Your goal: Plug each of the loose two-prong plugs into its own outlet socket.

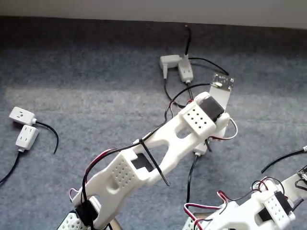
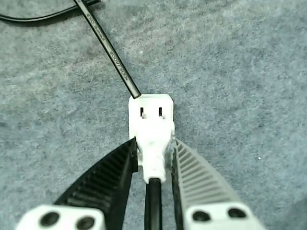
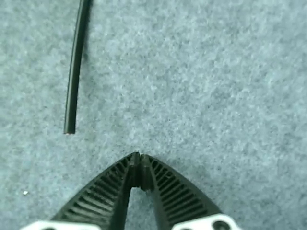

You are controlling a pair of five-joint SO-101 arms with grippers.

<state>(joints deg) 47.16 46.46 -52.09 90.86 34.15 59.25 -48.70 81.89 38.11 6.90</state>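
Directly ahead of the plug clamped in the left gripper lay its socket, touching. The right gripper was closed.

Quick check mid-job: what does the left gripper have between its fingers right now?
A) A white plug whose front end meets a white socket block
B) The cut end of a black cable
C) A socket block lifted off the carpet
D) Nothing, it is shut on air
A: in the left wrist view the left gripper closes on both sides of the white plug, whose front end meets the socket block lying on the carpet.
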